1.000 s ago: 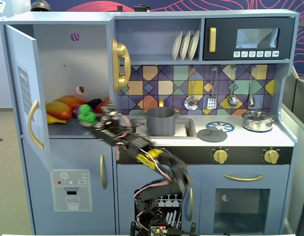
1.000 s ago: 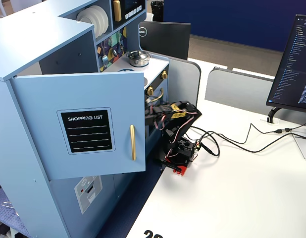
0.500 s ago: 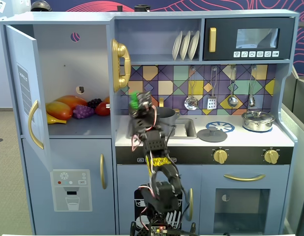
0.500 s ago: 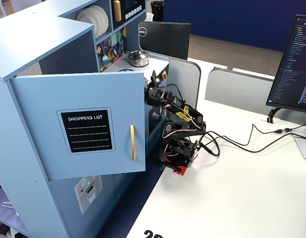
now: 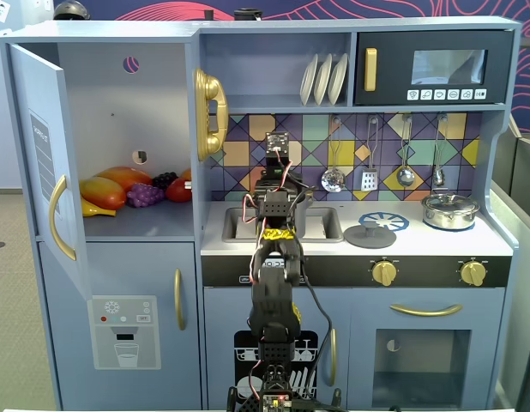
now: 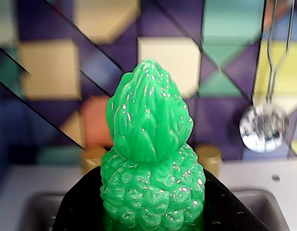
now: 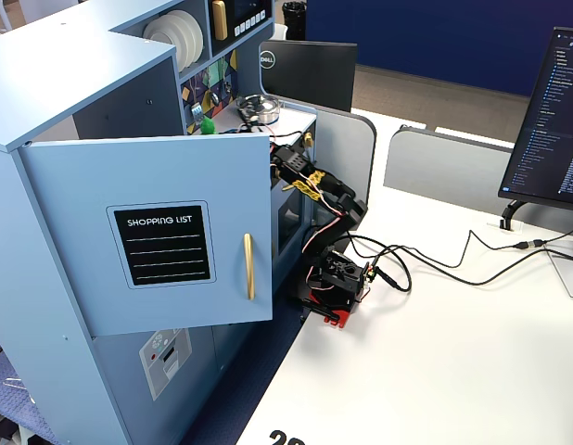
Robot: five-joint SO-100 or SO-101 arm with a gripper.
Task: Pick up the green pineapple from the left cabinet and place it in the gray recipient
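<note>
— Since the pineapple (image 6: pixel 151 168) stands upright between the black jaws in the wrist view, would you say the pick is done?
— I'd judge so. The gripper (image 6: pixel 153 211) is clamped on its bumpy base, leafy top up, above the sink (image 5: pixel 239 225), in front of the tiled wall. In a fixed view a green speck (image 7: pixel 208 124) shows past the door edge, well clear of the cabinet (image 5: pixel 119 129).
— So the carry is in hand. Where's the pot?
— Hard to say. Beside the sink I see only a flat gray disc (image 5: pixel 370 235) on the counter; the shiny lidded pot (image 5: pixel 450 210) isn't it.
— And the next move?
— Find the gray vessel, swing over it, lower, then release.
— How will the fruit handle?
— Glossy moulded plastic, knobbly; grips well, probably light.
</note>
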